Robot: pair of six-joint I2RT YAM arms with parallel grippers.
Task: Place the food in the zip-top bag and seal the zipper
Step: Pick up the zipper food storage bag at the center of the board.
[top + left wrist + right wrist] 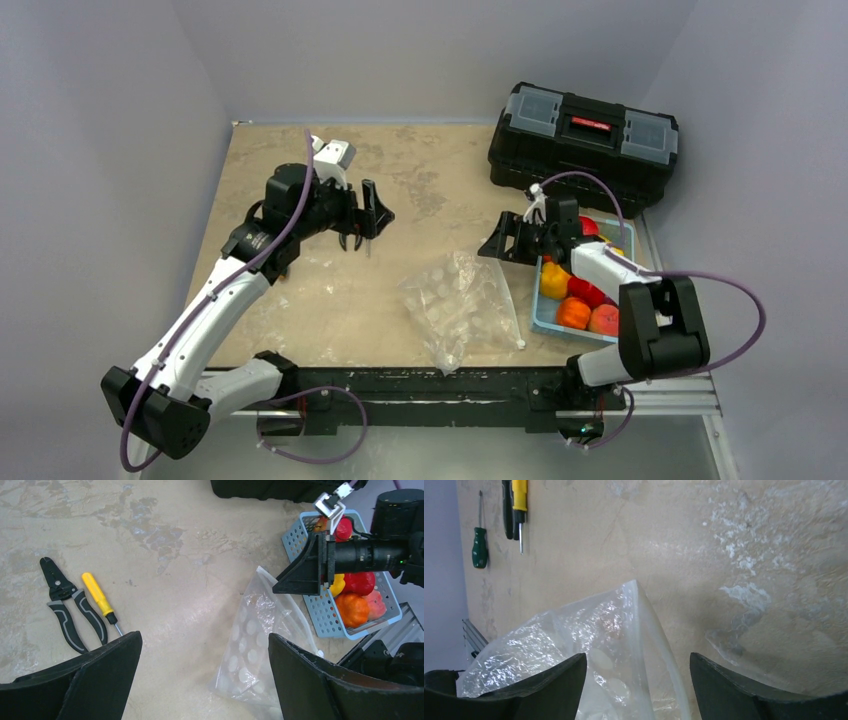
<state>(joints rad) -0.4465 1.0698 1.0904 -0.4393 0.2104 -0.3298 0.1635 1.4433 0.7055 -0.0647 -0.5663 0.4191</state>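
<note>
Presently both sets of jaws gape empty: left gripper (364,227) well beyond the zip-top bag (465,305), right gripper (498,243) over its corner, food (573,312) beside it.

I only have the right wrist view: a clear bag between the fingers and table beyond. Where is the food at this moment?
Observer: All the food sits in the light-blue tray, just right of the bag. No coloured piece shows inside the bag.
Operator: Is the left arm holding anything?
Observer: No. The left gripper is open and empty, above the table to the left of the bag.
Operator: Anything else on the tray's side?
Observer: A closed black toolbox stands beyond the tray, at the table's far right corner.
</note>
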